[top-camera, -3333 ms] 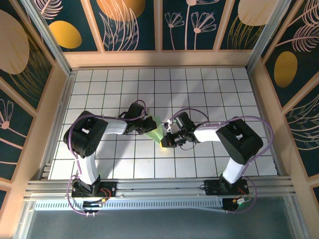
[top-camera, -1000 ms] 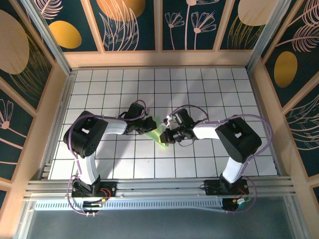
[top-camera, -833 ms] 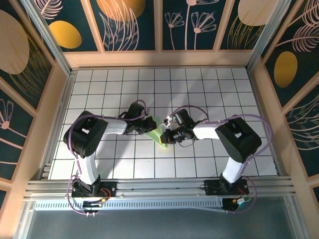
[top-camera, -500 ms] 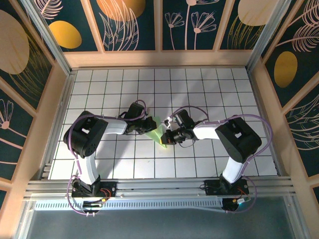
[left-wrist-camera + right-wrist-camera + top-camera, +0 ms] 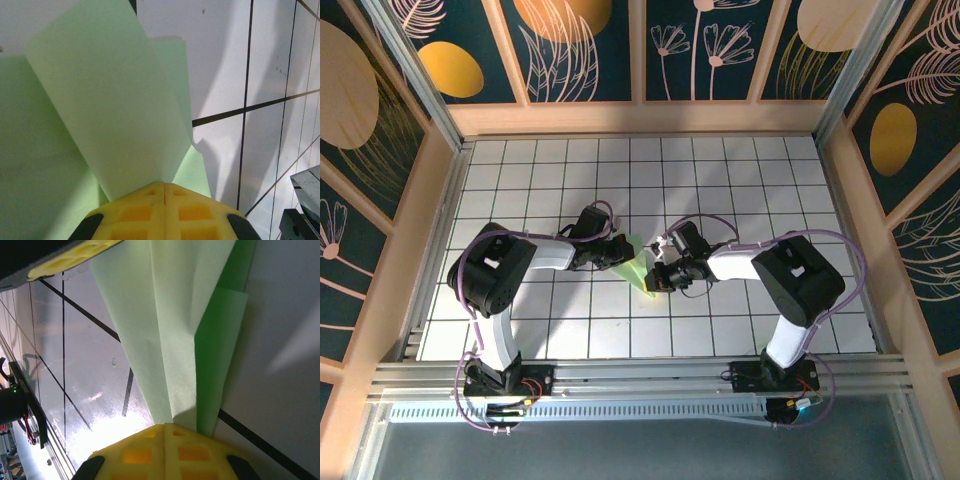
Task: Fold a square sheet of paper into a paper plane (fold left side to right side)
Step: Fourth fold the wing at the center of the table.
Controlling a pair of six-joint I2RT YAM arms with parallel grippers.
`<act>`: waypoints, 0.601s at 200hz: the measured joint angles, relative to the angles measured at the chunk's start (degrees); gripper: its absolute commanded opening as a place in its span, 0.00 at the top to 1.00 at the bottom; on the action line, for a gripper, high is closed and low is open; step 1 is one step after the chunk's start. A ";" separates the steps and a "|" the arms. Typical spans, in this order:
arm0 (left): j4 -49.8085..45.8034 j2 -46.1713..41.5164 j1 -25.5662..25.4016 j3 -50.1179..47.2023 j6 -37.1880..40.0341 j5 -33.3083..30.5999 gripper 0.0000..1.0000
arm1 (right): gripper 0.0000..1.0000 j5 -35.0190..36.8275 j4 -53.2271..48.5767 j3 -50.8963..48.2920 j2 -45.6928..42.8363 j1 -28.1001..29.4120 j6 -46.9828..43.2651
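white gridded table [image 5: 740, 170] ringed by floral wall panels [image 5: 590, 50]; the creased light green paper plane [image 5: 637, 268] sits mid-table, left jaws pinched shut on its far end, right jaws pinched shut on its near end.

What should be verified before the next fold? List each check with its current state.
1. Grip of left hand on the folded green paper: ok. The fingers are closed and paper comes out from between them.
2. Grip of right hand on it: ok. It is closed on the other end.
3. Hands apart from each other: ok. The top view shows paper spanning the gap between them.
4. Layers lying flat: not ok. In the left wrist view one flap rises off the layer beneath.
5. Edges aligned along the centre crease: cannot tell.
6. Paper untorn: ok where it is visible.
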 measured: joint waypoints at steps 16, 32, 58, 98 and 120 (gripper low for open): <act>-0.02 0.00 0.00 0.00 0.00 0.00 1.00 | 1.00 0.17 -0.22 0.00 0.00 0.00 -0.31; -0.02 0.00 0.00 0.00 0.00 0.00 1.00 | 1.00 0.46 -0.50 0.00 -0.04 0.00 -0.90; 0.00 0.00 0.00 0.00 0.00 0.00 1.00 | 1.00 1.09 -0.96 0.00 -0.17 0.00 -1.31; 0.00 0.00 0.00 0.00 0.00 -0.02 1.00 | 1.00 1.73 -2.10 0.00 -0.72 0.00 -1.60; 0.00 0.00 0.00 0.00 0.00 -0.02 1.00 | 1.00 2.16 -3.10 0.00 -1.18 0.00 -2.19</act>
